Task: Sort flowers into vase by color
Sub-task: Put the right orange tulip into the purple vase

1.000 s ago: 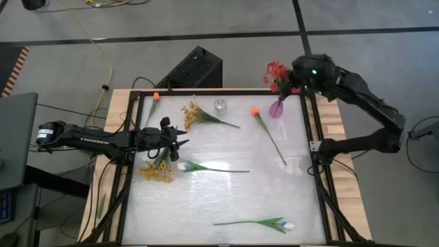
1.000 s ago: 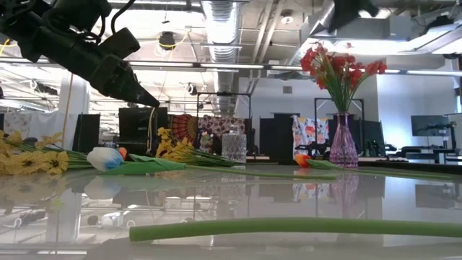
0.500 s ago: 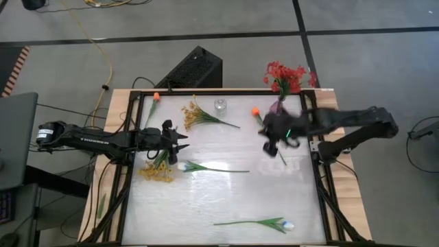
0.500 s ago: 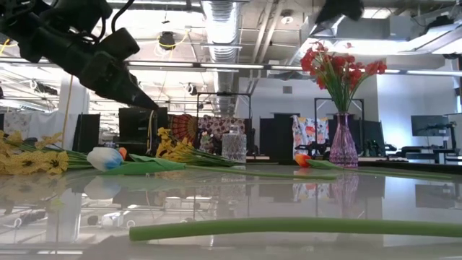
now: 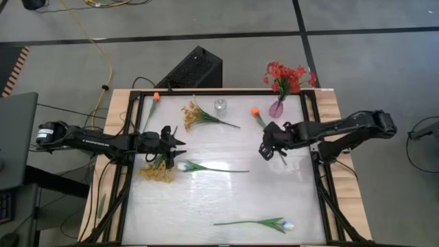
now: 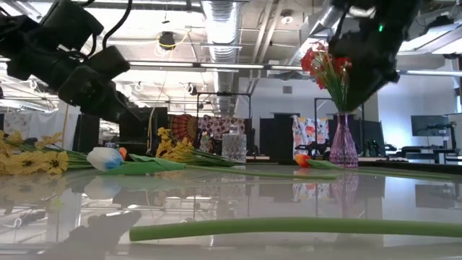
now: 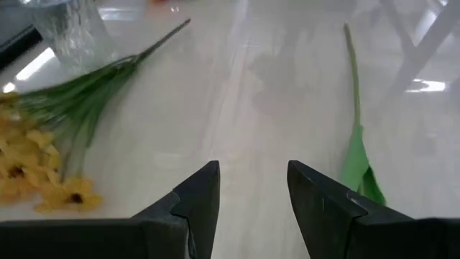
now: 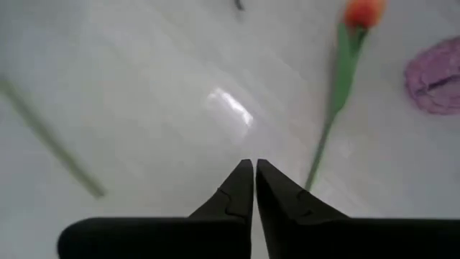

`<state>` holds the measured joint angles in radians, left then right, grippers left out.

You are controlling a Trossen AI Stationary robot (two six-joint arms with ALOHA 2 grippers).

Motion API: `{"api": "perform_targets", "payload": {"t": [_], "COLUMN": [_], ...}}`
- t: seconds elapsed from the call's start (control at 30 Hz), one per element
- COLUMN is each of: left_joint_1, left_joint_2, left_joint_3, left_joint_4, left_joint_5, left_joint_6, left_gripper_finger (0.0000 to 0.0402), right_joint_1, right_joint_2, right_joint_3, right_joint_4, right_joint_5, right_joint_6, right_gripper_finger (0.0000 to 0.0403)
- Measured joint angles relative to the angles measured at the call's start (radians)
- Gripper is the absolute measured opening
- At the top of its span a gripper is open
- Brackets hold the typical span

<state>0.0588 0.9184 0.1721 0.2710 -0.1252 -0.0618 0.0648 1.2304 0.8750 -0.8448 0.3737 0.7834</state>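
My left gripper [image 5: 180, 142] [image 7: 251, 173] is open over the table's left part, between a yellow spray [image 5: 193, 115] [image 7: 43, 165] and another yellow spray [image 5: 156, 170], with a white tulip [image 5: 184, 166] just near of it. My right gripper [image 5: 263, 149] [image 8: 254, 164] is shut and empty, hovering beside the stem of an orange tulip [image 5: 255, 111] [image 8: 363, 11] that lies flat. Red flowers [image 5: 288, 75] [image 6: 336, 68] stand in a purple vase [image 5: 276, 108] [image 6: 343, 144]. A second orange tulip [image 5: 156, 97] lies at the far left, and a second white tulip [image 5: 285, 224] lies near the near edge.
A small clear glass vase [image 5: 220, 106] [image 6: 234, 147] stands at the far edge between the spray and the orange tulip. A black frame [image 5: 320, 171] rims the white tabletop. The table's middle holds only thin green stems [image 5: 219, 169].
My right arm has swung from above the purple vase toward the table's left and near side and has come down beside the orange tulip's stem. My left gripper has dropped a little lower and shifted slightly toward the near edge. The flowers have stayed where they were.
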Motion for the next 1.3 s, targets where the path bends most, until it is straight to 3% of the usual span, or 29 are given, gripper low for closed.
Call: {"api": "perform_targets", "payload": {"t": [0.13, 0.47, 0.73, 0.93, 1.03, 1.17, 1.3], "left_joint_1": [-0.015, -0.027, -0.027, -0.027, -0.027, -0.027, -0.027], "left_joint_2": [0.0, 0.0, 0.0, 0.0, 0.0, 0.0, 0.0], "left_joint_3": [-0.014, -0.007, -0.003, -0.003, -0.003, -0.003, -0.003], "left_joint_4": [0.069, 0.258, 0.263, 0.259, 0.259, 0.259, 0.254], "left_joint_5": [0.016, 0.017, 0.035, 0.035, 0.034, 0.034, 0.035], "left_joint_6": [-0.012, -0.041, -0.112, -0.144, -0.144, -0.145, -0.153], "left_gripper_finger": [0.0154, 0.0154, 0.0154, 0.0154, 0.0154, 0.0154, 0.0154], "right_joint_1": [-0.087, -0.292, -0.388, -0.395, -0.382, -0.343, -0.261], "right_joint_2": [0.0, 0.085, 0.266, 0.341, 0.339, 0.294, 0.192], "right_joint_3": [-0.07, -0.214, -0.214, -0.206, -0.206, -0.212, -0.221], "right_joint_4": [0.085, 0.301, 0.411, 0.42, 0.409, 0.403, 0.391], "right_joint_5": [-0.01, 0.007, 0.006, -0.02, -0.046, -0.071, -0.118], "right_joint_6": [-0.065, -0.176, -0.254, -0.232, -0.2, -0.199, -0.176], "right_gripper_finger": [0.0078, 0.0193, 0.0209, 0.0184, 0.0129, 0.0027, 0.0019]}}
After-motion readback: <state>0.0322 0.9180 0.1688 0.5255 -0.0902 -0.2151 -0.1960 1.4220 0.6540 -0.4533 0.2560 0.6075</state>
